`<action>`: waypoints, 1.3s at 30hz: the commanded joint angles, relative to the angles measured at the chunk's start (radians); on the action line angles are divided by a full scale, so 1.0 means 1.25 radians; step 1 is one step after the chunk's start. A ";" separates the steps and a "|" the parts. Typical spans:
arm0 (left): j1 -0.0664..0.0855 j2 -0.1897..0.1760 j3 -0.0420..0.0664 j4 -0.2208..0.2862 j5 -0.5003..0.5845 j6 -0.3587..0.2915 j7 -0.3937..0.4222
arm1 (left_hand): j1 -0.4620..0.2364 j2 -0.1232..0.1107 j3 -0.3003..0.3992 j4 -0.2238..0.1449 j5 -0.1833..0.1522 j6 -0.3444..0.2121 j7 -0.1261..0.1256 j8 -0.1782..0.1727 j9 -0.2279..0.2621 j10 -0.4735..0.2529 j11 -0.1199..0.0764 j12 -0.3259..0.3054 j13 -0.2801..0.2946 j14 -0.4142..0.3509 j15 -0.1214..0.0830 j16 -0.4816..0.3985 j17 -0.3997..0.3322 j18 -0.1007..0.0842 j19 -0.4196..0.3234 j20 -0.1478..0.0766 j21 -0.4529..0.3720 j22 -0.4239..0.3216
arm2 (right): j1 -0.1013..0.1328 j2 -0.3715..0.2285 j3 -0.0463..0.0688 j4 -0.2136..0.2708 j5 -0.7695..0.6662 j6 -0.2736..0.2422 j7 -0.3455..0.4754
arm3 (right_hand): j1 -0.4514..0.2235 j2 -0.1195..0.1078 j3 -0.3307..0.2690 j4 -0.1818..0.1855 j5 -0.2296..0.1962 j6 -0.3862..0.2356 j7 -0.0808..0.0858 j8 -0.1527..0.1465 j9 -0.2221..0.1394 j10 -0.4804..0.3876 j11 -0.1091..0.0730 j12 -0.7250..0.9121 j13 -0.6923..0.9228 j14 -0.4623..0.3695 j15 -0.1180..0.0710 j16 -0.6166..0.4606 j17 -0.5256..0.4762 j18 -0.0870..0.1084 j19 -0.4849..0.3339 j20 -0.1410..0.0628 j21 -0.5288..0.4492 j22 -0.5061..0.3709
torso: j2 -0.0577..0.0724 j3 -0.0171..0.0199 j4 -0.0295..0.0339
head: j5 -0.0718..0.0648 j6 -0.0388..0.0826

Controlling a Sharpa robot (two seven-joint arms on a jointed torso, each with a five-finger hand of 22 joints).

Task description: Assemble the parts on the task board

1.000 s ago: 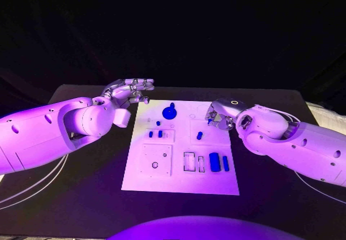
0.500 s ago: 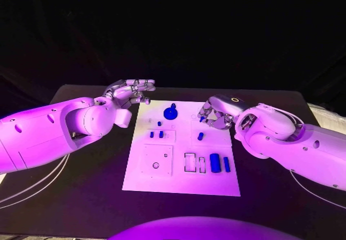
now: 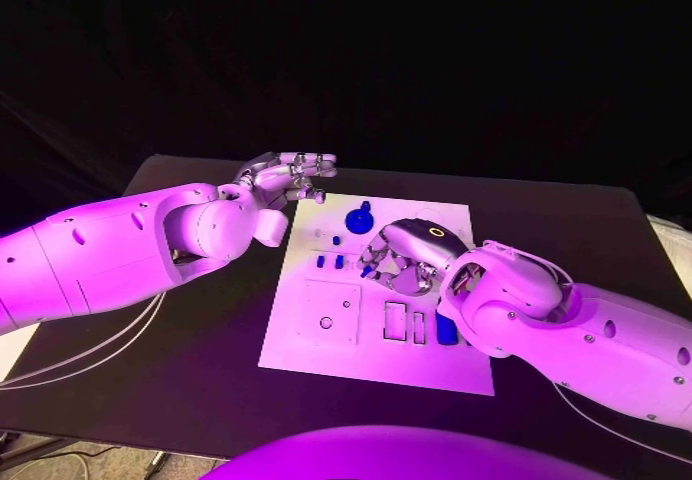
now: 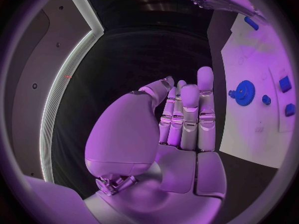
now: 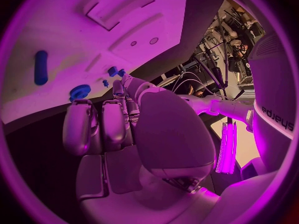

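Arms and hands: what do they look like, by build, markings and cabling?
Both arms are smooth, rounded white shells with small dark dots. The left hand and right hand are silver and jointed, with padded fingers. The right hand carries a yellow ring mark; thin pale cables trail beneath both arms.

1. Task board (image 3: 378, 345): plain white, tinted by the coloured light.
2. Parts: blue gear (image 3: 358, 218), blue pegs (image 3: 330, 262), a darker blue bar (image 3: 444, 331).
3. Table (image 3: 173, 390): black, no pattern.
4. Left hand (image 3: 289, 178) and right hand (image 3: 404, 258): silver.
5. Arms (image 3: 130, 250): white shells.
6. Right arm carries dark lettering (image 5: 278, 118).
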 commanded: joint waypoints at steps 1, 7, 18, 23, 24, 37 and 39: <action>0.000 0.004 0.001 0.001 -0.004 0.018 0.005 | 0.007 0.001 0.000 -0.003 0.003 -0.003 0.000 -0.001 -0.001 -0.008 0.000 0.005 0.001 -0.006 -0.001 -0.003 -0.001 0.007 -0.005 -0.002 -0.004 -0.001 | -0.008 0.019 -0.009 -0.017 -0.034 0.025 0.025 | 0.000 0.007 0.002 -0.002 0.003 -0.002 0.007 -0.005 0.001 0.002 0.005 0.002 0.001 0.040 0.002 0.005 -0.001 0.006 0.002 0.001 0.002 -0.001 | 0.000 -0.0007 0.0020 | 0.010 -0.007; -0.001 0.005 0.001 0.005 -0.005 0.022 0.003 | 0.007 0.001 0.000 -0.003 0.003 -0.003 0.000 -0.001 -0.001 -0.008 0.000 0.005 0.001 -0.006 -0.001 -0.003 -0.001 0.007 -0.005 -0.002 -0.004 -0.001 | -0.016 0.046 -0.024 -0.042 -0.051 0.042 0.028 | -0.001 0.006 0.004 -0.005 0.005 -0.003 0.008 -0.005 0.001 0.002 0.006 0.002 0.001 0.039 0.003 0.005 -0.001 0.006 0.001 0.001 0.002 -0.001 | 0.000 -0.0012 0.0023 | 0.020 -0.013; -0.001 0.008 0.001 0.005 -0.006 0.025 0.004 | 0.007 0.001 0.000 -0.004 0.003 -0.004 0.000 -0.001 -0.001 -0.009 0.000 0.005 0.001 -0.007 -0.001 -0.004 -0.002 0.007 -0.005 -0.002 -0.005 -0.001 | -0.020 0.067 -0.034 -0.065 -0.065 0.069 0.021 | -0.005 0.005 0.005 -0.006 0.004 -0.004 0.009 -0.005 0.000 0.001 0.007 0.002 0.001 0.039 0.004 0.006 -0.001 0.006 0.001 0.002 0.002 -0.002 | 0.000 0.0002 0.0004 | 0.029 -0.021; -0.001 0.008 0.001 0.005 -0.006 0.026 0.003 | 0.007 0.001 0.000 -0.004 0.003 -0.004 0.000 -0.001 -0.001 -0.009 0.000 0.005 0.001 -0.007 -0.001 -0.004 -0.002 0.007 -0.005 -0.002 -0.005 -0.001 | -0.021 0.072 -0.036 -0.069 -0.066 0.074 0.023 | -0.005 0.005 0.005 -0.006 0.004 -0.004 0.009 -0.005 0.000 0.001 0.007 0.002 0.001 0.039 0.004 0.006 -0.001 0.006 0.001 0.002 0.002 -0.002 | 0.000 0.0003 0.0007 | 0.032 -0.025; -0.001 0.008 0.001 0.004 -0.006 0.026 0.003 | 0.007 0.001 0.000 -0.004 0.003 -0.004 0.000 -0.001 -0.001 -0.009 0.000 0.005 0.001 -0.007 -0.001 -0.004 -0.002 0.007 -0.005 -0.002 -0.005 -0.001 | -0.021 0.073 -0.037 -0.069 -0.066 0.076 0.024 | -0.005 0.005 0.005 -0.006 0.004 -0.004 0.009 -0.005 0.000 0.001 0.007 0.002 0.001 0.039 0.004 0.006 -0.001 0.006 0.001 0.002 0.002 -0.002 | 0.000 0.0003 0.0009 | 0.032 -0.025; -0.001 0.009 0.001 0.004 -0.007 0.027 0.002 | 0.007 0.001 0.000 -0.004 0.003 -0.004 0.000 -0.001 -0.001 -0.009 0.000 0.005 0.001 -0.007 -0.001 -0.004 -0.002 0.007 -0.005 -0.002 -0.005 -0.001 | -0.023 0.076 -0.038 -0.069 -0.068 0.084 0.025 | -0.007 0.005 0.006 -0.007 0.003 -0.004 0.009 -0.005 0.000 0.001 0.007 0.002 0.001 0.039 0.004 0.006 0.000 0.006 0.001 0.002 0.002 -0.001 | -0.001 -0.0002 0.0007 | 0.034 -0.025; -0.001 0.009 0.001 0.004 -0.007 0.028 0.002 | 0.007 0.001 0.000 -0.004 0.003 -0.004 0.000 -0.001 -0.001 -0.009 0.000 0.005 0.001 -0.007 -0.001 -0.004 -0.002 0.007 -0.005 -0.002 -0.005 -0.001 | -0.023 0.077 -0.038 -0.070 -0.069 0.088 0.023 | -0.007 0.005 0.006 -0.007 0.003 -0.004 0.009 -0.005 0.000 0.001 0.007 0.002 0.001 0.039 0.004 0.007 0.000 0.006 0.001 0.002 0.002 -0.001 | -0.001 -0.0004 0.0007 | 0.034 -0.025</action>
